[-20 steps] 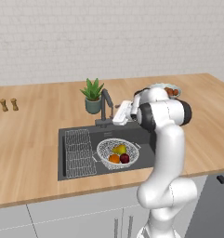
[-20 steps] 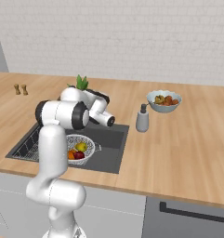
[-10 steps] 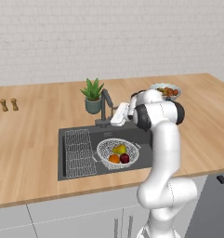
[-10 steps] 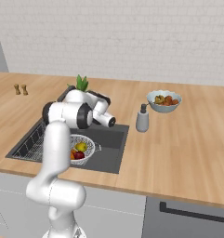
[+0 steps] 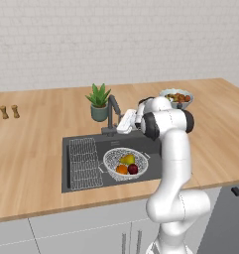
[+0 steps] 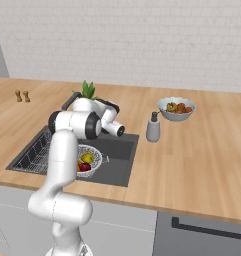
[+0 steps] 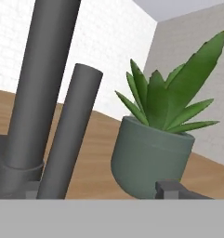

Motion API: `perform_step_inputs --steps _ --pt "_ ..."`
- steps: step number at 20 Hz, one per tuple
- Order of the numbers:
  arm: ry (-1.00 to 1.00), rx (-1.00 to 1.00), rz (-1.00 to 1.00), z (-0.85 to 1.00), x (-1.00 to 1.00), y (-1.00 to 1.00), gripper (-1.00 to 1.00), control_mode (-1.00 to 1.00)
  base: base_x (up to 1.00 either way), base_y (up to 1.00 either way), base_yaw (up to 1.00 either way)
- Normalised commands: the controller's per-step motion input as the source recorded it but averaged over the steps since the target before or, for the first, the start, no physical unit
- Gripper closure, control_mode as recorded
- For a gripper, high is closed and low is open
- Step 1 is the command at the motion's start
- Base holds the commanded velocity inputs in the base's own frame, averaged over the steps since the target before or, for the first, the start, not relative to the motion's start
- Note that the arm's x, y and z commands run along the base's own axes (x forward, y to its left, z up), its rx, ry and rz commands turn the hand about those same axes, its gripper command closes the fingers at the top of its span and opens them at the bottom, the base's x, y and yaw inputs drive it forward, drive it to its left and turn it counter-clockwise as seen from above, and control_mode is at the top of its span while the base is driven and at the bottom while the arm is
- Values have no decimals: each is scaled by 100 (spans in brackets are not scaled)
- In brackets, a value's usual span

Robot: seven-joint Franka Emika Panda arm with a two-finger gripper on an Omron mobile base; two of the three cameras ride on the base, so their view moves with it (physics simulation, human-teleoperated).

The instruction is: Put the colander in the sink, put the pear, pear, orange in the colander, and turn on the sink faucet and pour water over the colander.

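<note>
While the colander [image 5: 125, 163] with its fruit sits in the sink [image 5: 76, 178], the claw [image 5: 118, 126], perhaps half open, reaches the stiff, smooth sink faucet [image 5: 112, 115], best taken at its lever.

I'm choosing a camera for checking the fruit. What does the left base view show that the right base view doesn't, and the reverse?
Left base view: the orange in the colander, plus the sink faucet standing clear of the arm. Right base view: the grey bottle beside the sink. Both: the colander in the sink, the yellow pear and red pear inside it, the potted plant and the fruit bowl.
</note>
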Motion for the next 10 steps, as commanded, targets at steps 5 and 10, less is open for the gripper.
perform_step_inputs --steps 5,10 --pt "0 2 -1 0 26 0 100 -100 0 0 0" --pt "0 4 -6 0 33 0 100 -100 0 0 0"
